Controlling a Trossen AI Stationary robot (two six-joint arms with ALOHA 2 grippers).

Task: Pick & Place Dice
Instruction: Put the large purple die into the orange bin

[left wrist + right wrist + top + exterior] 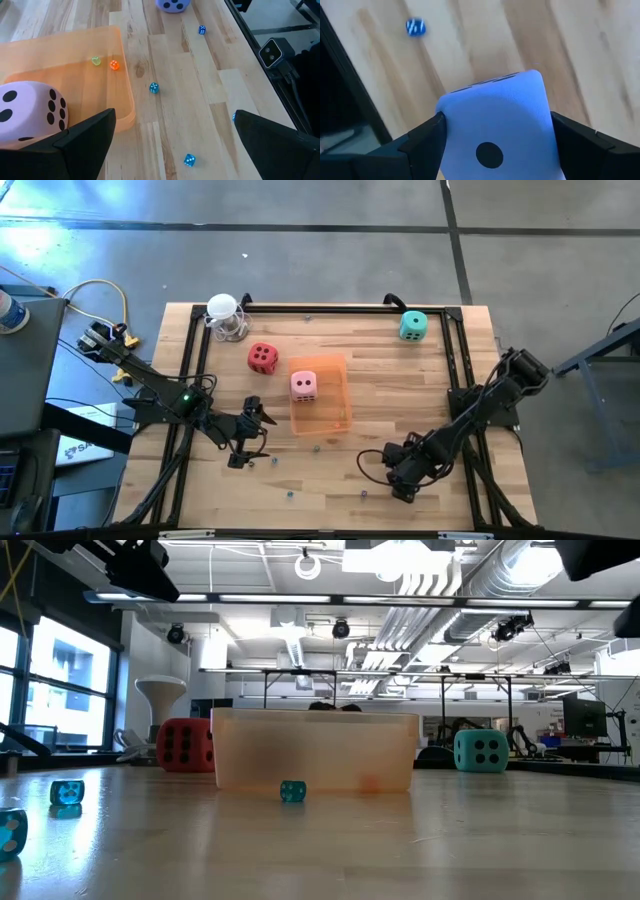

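Purple die (495,135) between right fingers (420,140)

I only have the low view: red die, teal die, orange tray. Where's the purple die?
Observer: The right gripper is part open around the purple die, out on the right arm's side of the tray.
Operator: And the pink one?
Observer: The pink die sits inside the orange tray.
Operator: What about the left gripper?
Observer: The left gripper is open and empty, on the left arm's side of the tray and pointing toward it.
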